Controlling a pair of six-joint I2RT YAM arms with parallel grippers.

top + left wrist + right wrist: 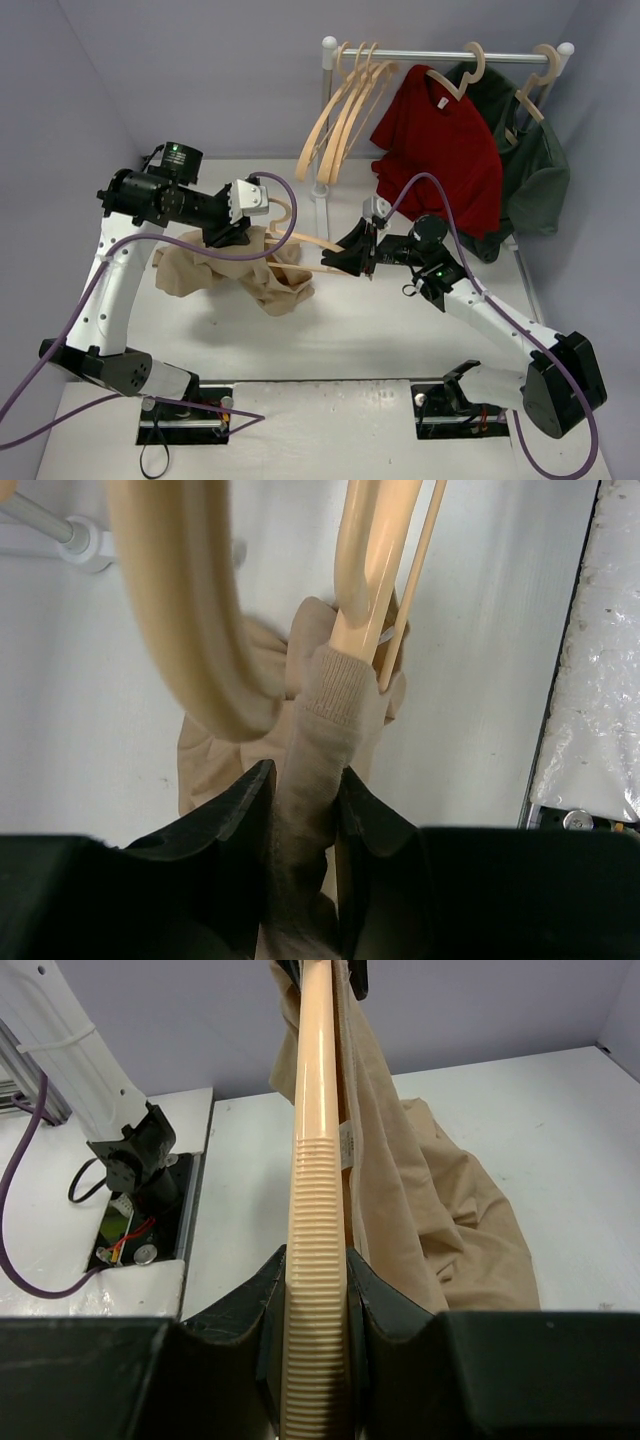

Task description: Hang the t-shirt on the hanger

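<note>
Above the surface [400, 330], I hold the hanger [318, 1160] raised with the right fingers [262, 1305] clamped shut on its ribbed end, probably so that it cannot roll. The left fingers [238, 815] are pinched closed on the ribbed collar of the t-shirt [330, 705], keeping the neck opening on the hanger arm that passes through it. The rest of the fabric hangs down clear of the surface. One small tag [347, 1146] shows on the fabric, but its print is unreadable. No other writing is visible.

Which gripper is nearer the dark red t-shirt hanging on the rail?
Right. The right gripper is just left of the dark red t-shirt; the left gripper is farther left, gripping the tan t-shirt.
</note>
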